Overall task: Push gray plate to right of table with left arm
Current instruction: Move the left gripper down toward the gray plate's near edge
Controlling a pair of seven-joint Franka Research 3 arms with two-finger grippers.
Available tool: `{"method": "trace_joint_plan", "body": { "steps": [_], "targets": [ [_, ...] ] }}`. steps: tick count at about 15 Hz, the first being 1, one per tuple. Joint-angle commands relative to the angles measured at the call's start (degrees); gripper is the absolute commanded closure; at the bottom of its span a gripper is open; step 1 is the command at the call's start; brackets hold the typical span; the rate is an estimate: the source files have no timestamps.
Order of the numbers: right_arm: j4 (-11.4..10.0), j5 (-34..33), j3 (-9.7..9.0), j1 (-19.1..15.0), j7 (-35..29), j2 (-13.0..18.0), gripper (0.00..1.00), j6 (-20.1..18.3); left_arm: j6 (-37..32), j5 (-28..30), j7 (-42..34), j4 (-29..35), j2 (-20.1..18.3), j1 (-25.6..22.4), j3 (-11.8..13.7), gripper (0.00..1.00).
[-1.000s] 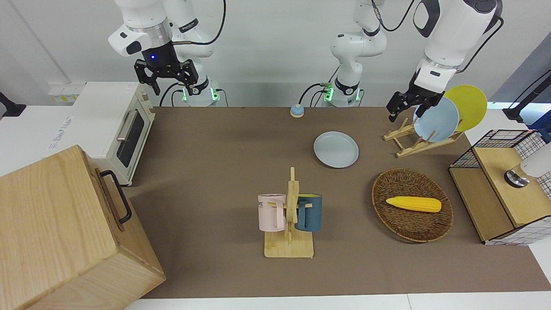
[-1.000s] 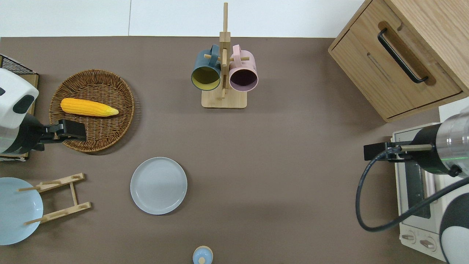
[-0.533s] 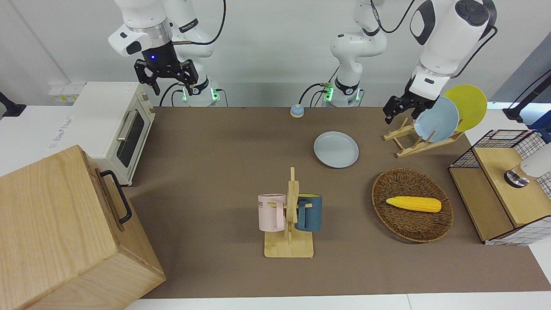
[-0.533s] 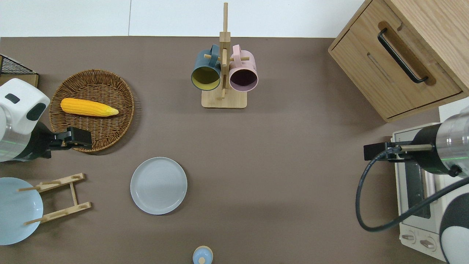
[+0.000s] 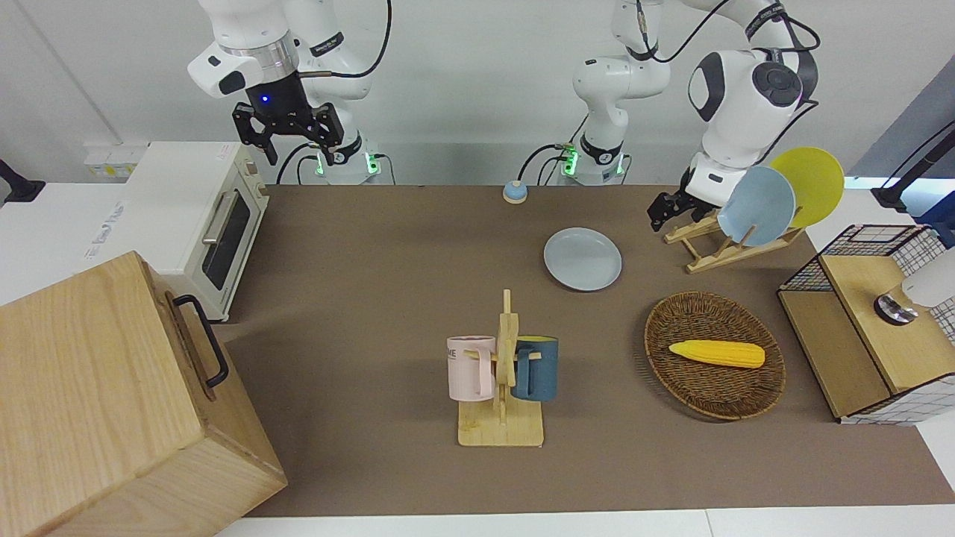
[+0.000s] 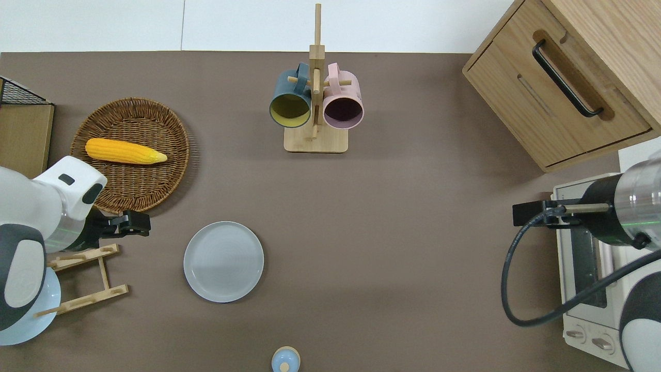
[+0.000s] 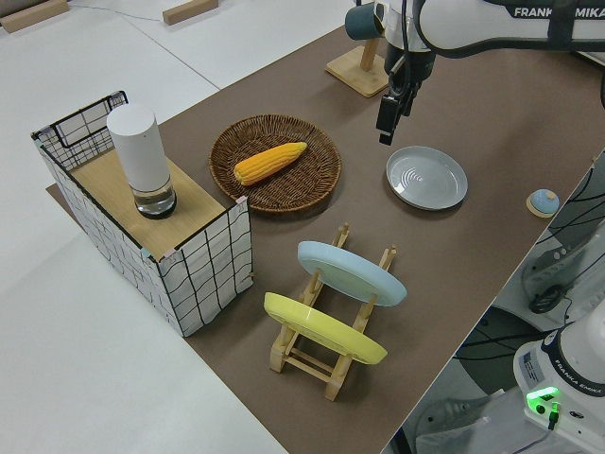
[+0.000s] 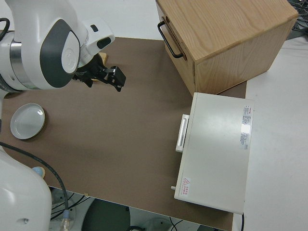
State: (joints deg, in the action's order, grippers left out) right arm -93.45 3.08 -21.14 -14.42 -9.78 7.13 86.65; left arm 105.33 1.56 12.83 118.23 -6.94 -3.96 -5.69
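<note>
1. Open table [image 6: 413, 232] surface runs from the gray plate [image 6: 223, 261] toward the right arm's end; nothing stands on that stretch until the toaster oven [image 6: 586, 289].
2. The mug rack [image 6: 315, 103] stands farther from the robots than the plate, well apart from it.
3. The wicker basket [image 6: 131, 155] and the plate rack [image 6: 85, 279] crowd the left arm's end, with a bare gap between them and the plate.
4. A small blue knob [image 6: 285, 360] sits nearer to the robots than the plate.
5. The wooden cabinet [image 6: 568, 77] blocks the corner at the right arm's end farthest from the robots.

A plain white wall [image 5: 462, 82] is standing at twelve o'clock in the front view, a white wall socket box [image 5: 112, 160] sitting at ten o'clock; pale white flooring [image 7: 113, 57] is surrounding everything.
</note>
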Motion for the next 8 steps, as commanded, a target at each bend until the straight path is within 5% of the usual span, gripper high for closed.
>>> {"method": "trace_joint_plan", "body": {
  "steps": [1, 8],
  "targets": [
    [-1.56, 1.23, -0.83, -1.4, -0.59, 1.57, 0.005, 0.01, 5.75, 1.86, -0.52, 8.06, -3.61, -0.44, -0.11, 0.02],
    [-1.56, 1.23, -0.83, -1.4, -0.59, 1.57, 0.005, 0.01, 14.8, 5.37, -0.52, 18.25, -3.7, -0.35, -0.54, 0.02]
  ]
}}
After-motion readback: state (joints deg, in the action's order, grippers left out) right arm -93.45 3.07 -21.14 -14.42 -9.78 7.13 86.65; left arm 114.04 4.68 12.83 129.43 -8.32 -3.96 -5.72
